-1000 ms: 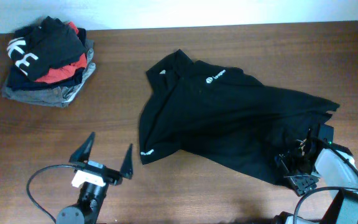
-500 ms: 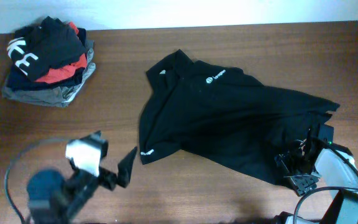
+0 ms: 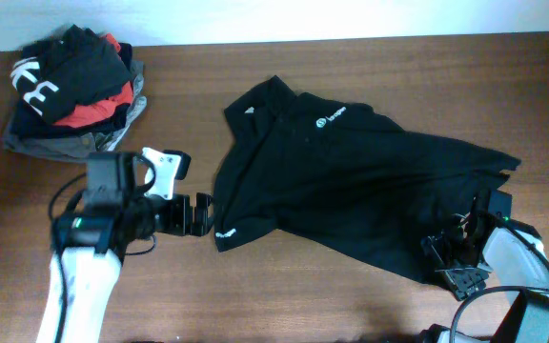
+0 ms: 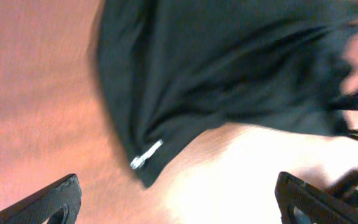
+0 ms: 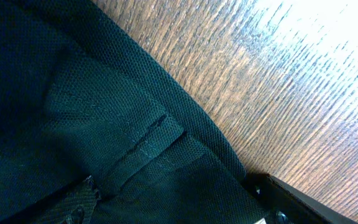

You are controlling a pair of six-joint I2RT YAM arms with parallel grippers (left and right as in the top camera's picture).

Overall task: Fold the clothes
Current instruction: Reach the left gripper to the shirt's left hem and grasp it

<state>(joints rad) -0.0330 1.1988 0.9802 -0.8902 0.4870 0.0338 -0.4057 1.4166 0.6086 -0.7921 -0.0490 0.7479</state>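
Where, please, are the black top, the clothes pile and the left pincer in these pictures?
black top [image 3: 351, 181], overhead view, middle of its body.
clothes pile [image 3: 79, 74], overhead view, its top layer.
left pincer [image 3: 201, 214], overhead view, midway between its fingertips.

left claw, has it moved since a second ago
Yes. In the overhead view the left claw has moved up the picture and rightward. It is now open right beside the lettered cuff of the black long-sleeved top, which has stayed put.

The left gripper [image 3: 200, 214] has swung forward from the table's [image 3: 255, 305] near edge, jaws wide, now just beside the black top's [image 3: 351, 181] lettered cuff [image 3: 225, 232].
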